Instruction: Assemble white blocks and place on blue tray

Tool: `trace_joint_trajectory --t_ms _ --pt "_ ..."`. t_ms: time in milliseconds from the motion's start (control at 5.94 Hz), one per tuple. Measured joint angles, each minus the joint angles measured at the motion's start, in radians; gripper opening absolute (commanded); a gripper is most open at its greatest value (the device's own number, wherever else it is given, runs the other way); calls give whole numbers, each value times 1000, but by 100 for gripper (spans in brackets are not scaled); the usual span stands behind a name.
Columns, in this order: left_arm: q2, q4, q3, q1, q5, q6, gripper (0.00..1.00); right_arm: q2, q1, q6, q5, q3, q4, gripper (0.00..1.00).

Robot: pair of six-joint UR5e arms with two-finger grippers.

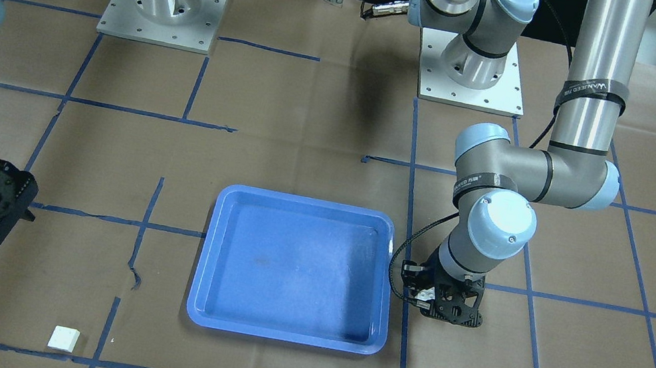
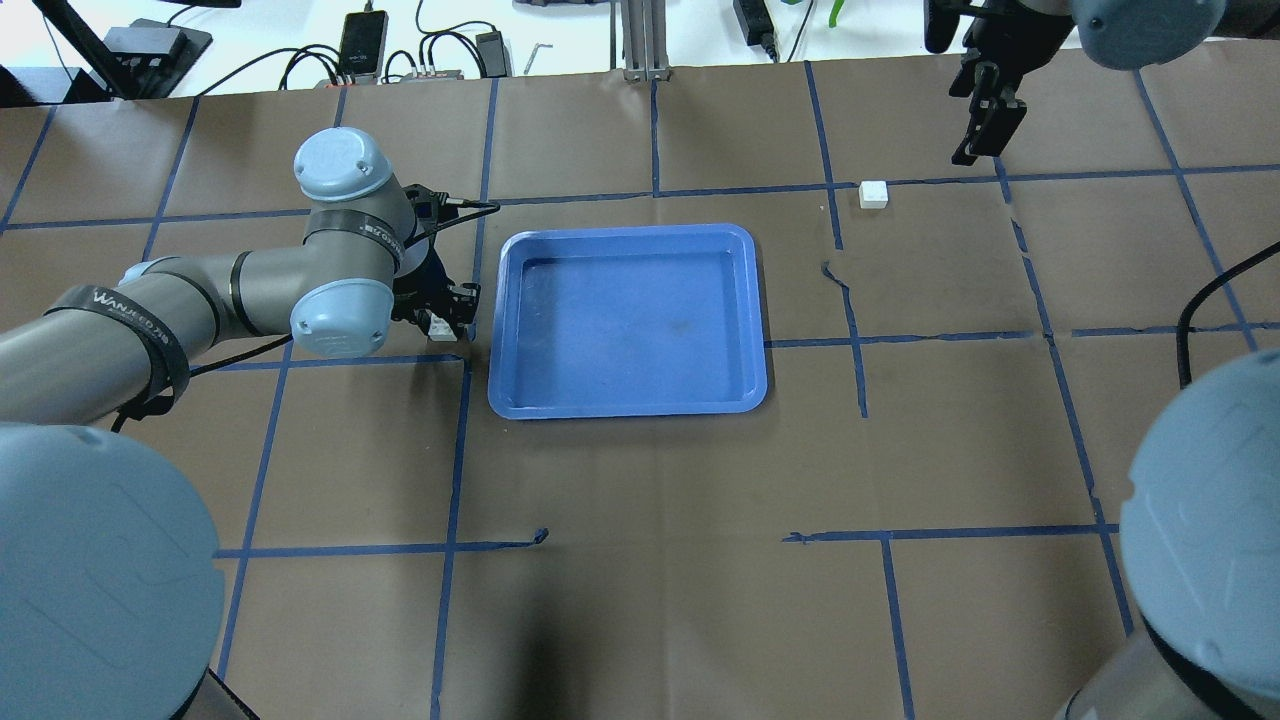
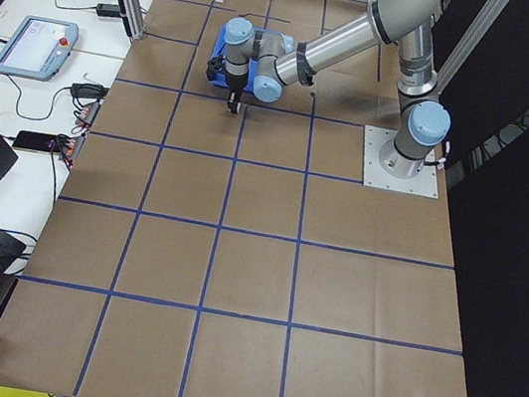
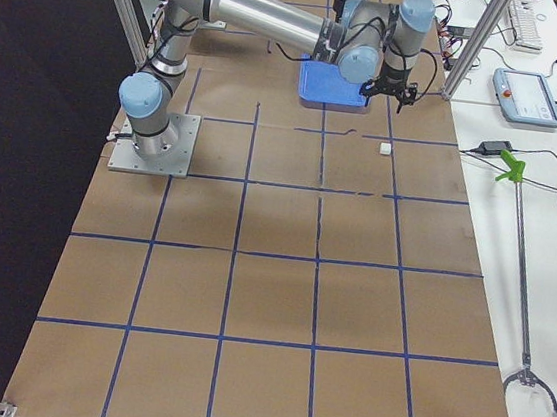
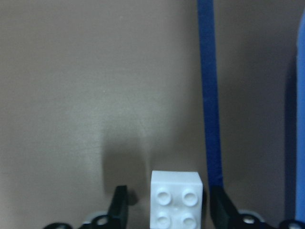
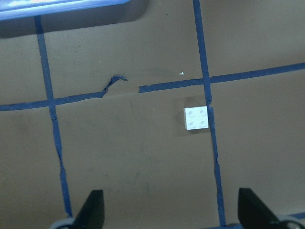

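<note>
The work stands at the first pickup, with neither block lifted and nothing joined. The left gripper [image 1: 449, 308] is down at the table [image 2: 650, 560], just beside the blue tray [image 2: 630, 320] on the side toward the table's left edge. Its jaws are open and straddle the first white block [image 5: 175, 200], which sits studs up. One finger is close to the block's side and the other stands off with a clear gap, so nothing is gripped yet.

The right gripper [image 6: 171, 212] hangs above the table toward the far right corner, jaws spread wide and empty. The second white block [image 6: 196, 118] lies ahead of it, studs up, against a blue tape line [image 6: 213, 157] and well apart from the tray.

The next move probably calls for the left jaws to close squarely on the block's flat sides and lift straight up. The right gripper would need to come forward and down over its own block.

Room is tight on the left, since the tray's raised rim runs just beside that gripper and a sideways drift could knock it. The right block has bare table all round. The tray's flat bottom holds nothing.
</note>
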Motion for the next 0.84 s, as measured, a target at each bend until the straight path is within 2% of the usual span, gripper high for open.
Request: trace_joint_trajectory --t_ms 337,673,842 --pt "27 -33 36 -23 2 20 16 133 -26 -167 131 -85 -6 100" --pt "50 -68 72 -162 -2 121 16 214 -53 -200 215 -89 -8 100" --pt "48 -71 73 -227 -2 253 16 241 -61 -201 244 -79 -9 100"
